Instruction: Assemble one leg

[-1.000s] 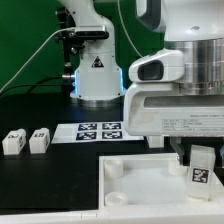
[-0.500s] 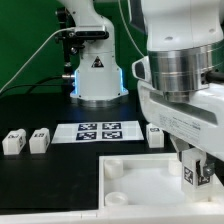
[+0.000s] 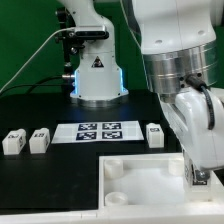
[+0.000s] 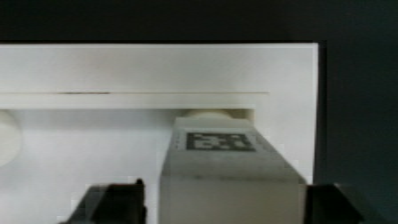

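My gripper (image 3: 198, 182) is opening around a leg (image 3: 197, 177), a small white block with a black-and-white tag. The leg stands upright at the near right corner of the large white panel (image 3: 150, 172). In the wrist view the leg (image 4: 222, 170) stands between my two dark fingers (image 4: 118, 200), tag facing the camera, with my gripper (image 4: 228, 208) over the panel (image 4: 107, 70). A round corner socket (image 4: 214, 113) shows just beyond the leg's end. I cannot tell whether the leg touches the socket.
Two more legs (image 3: 13, 142) (image 3: 39, 141) stand at the exterior view's left, and another leg (image 3: 155, 134) stands behind the panel. The marker board (image 3: 98, 131) lies between them. The robot base (image 3: 97, 70) is at the back.
The arm has turned and come lower over the panel's right corner and is now letting go of the leg. The leg behind the panel, partly hidden a second ago, now shows fully.
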`<action>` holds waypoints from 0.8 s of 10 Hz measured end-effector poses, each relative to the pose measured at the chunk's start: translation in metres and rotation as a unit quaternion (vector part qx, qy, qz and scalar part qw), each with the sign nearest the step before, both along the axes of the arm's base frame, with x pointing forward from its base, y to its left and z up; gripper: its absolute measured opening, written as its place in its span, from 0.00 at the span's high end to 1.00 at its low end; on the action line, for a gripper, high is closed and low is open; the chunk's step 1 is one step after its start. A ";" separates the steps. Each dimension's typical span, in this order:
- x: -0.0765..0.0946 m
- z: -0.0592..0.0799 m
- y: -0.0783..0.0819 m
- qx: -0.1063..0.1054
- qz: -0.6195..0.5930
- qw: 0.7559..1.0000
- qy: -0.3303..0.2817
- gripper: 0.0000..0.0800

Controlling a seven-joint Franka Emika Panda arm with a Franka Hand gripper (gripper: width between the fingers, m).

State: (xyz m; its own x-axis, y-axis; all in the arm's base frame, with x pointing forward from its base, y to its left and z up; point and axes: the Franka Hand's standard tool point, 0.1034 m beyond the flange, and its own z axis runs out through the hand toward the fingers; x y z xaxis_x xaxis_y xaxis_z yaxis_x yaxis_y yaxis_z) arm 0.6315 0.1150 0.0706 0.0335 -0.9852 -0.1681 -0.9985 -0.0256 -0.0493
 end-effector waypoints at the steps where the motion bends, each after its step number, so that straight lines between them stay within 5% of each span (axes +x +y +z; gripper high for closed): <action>1: 0.000 0.000 0.001 -0.002 0.018 1.000 -0.003 0.31; 2: 0.001 0.001 0.005 -0.013 0.126 0.992 -0.025 0.21; 8: 0.001 0.003 0.014 -0.035 0.483 0.871 -0.085 0.19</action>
